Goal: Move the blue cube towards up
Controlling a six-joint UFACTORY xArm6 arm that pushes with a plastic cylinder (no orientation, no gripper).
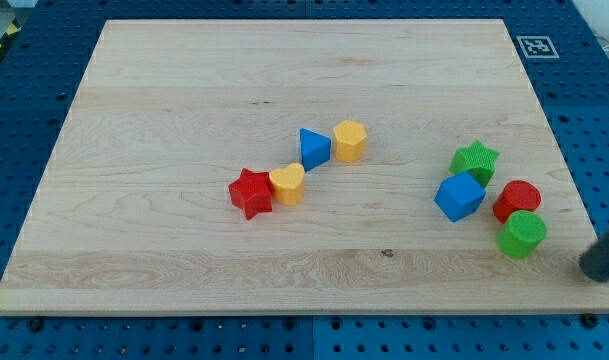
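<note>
Blue cube [459,196] lies well left of my tip [592,268].

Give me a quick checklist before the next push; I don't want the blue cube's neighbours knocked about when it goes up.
1. Blue cube in full view on the board: ok.
2. My tip below the cube, ready to push up: not ok; it sits at the view's lower right, past the green cylinder.
3. Path above the cube free: not ok; the green star sits against its upper right corner.
4. Red cylinder apart from the cube: ok; the gap is narrow but visible.
5. Blue triangle group out of the way: ok, well to the view's left.
</note>
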